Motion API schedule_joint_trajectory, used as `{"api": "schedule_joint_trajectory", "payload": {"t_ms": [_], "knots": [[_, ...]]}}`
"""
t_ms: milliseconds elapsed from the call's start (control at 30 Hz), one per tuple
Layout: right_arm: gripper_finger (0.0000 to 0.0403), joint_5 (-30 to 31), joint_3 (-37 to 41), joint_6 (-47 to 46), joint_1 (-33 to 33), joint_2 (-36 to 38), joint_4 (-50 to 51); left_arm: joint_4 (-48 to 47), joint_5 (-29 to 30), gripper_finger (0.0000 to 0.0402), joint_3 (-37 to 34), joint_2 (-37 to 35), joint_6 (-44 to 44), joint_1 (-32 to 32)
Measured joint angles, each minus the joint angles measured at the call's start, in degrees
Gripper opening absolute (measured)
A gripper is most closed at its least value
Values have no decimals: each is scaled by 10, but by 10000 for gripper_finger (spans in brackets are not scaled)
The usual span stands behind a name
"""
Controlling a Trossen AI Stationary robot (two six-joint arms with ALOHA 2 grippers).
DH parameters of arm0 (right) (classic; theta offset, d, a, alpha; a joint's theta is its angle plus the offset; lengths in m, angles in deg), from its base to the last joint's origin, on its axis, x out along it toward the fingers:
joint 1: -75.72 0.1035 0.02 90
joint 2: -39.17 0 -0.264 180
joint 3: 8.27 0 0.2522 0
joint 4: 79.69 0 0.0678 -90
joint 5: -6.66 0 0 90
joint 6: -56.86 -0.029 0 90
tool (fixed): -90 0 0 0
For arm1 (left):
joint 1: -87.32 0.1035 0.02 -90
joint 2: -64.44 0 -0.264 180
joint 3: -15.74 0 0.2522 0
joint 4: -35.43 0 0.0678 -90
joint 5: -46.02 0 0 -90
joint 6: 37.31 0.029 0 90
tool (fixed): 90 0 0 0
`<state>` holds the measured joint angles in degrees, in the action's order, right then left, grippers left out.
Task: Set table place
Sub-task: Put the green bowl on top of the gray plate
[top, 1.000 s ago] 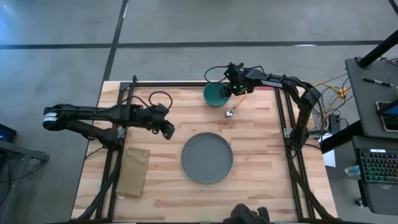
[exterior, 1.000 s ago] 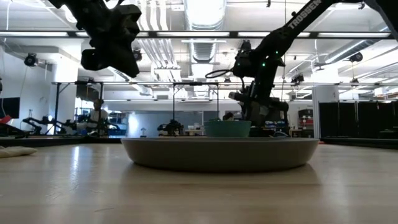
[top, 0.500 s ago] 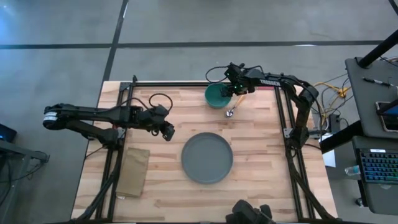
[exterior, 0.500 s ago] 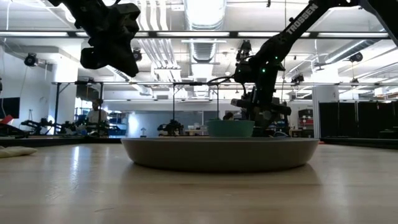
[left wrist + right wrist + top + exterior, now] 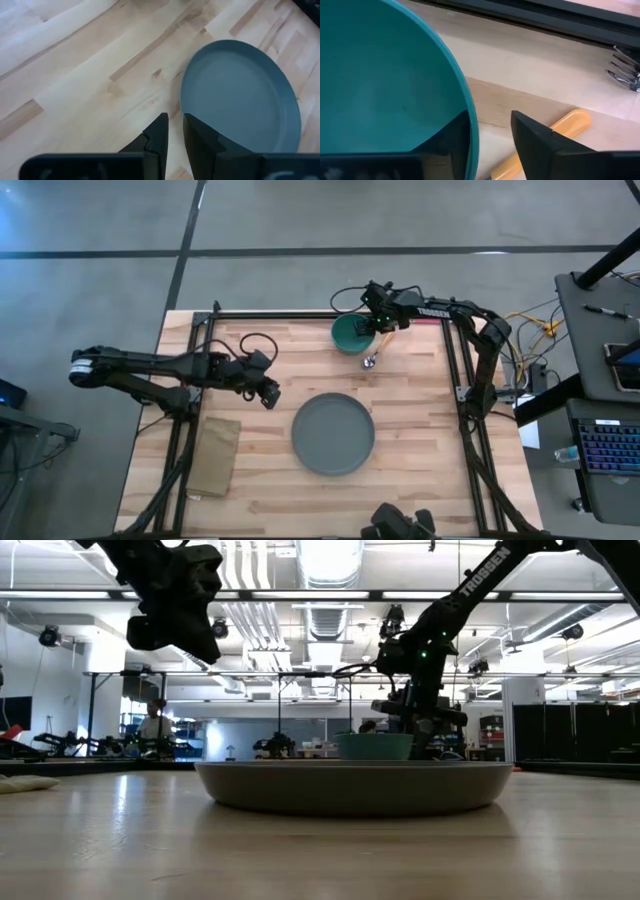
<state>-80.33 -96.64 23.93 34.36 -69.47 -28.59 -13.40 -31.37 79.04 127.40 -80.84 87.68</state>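
The teal bowl point(image 5: 349, 333) stands at the table's far edge, and the grey plate point(image 5: 333, 433) lies on its base at mid-table. The orange-handled spoon point(image 5: 372, 357) lies just right of the bowl. Only the fork's metal tines point(image 5: 626, 70) show. My right gripper point(image 5: 373, 328) is open at the bowl's right rim, one finger on each side of it. My left gripper point(image 5: 268, 391) is slightly open and empty, held above the table left of the plate; its wrist view shows the plate point(image 5: 240, 95) ahead of its fingers. My right gripper comes from above with its fingers astride the bowl's right rim point(image 5: 471, 131). One finger point(image 5: 451, 136) is inside the bowl against the inner wall. The other finger point(image 5: 536, 140) stands outside, apart from the rim. The bowl is upright.
A tan folded cloth point(image 5: 216, 456) lies at the near left. The black frame rail point(image 5: 530, 17) runs along the far edge just behind the bowl. The spoon's orange handle point(image 5: 559, 131) lies close under the right gripper's outer finger. Bare wood lies around the plate.
My right gripper has come down at the bowl's right rim and gone a little toward the table's right edge. The bowl has slid a little toward the right edge with it, staying upright.
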Motion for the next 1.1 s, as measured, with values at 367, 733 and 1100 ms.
{"api": "schedule_joint_trajectory", "payload": {"t_ms": [367, 733, 1100], "knots": [[55, 2, 0, 0, 6, 0, -7, -5, 19, 44, -4, 0, -12, -44], [10, 11, 0, 5, 14, 1, -8, -52, 39, 44, -4, 0, -48, -71], [8, 17, 1, 5, 97, 46, 34, -80, 59, 44, -4, 0, -58, -103]]}}
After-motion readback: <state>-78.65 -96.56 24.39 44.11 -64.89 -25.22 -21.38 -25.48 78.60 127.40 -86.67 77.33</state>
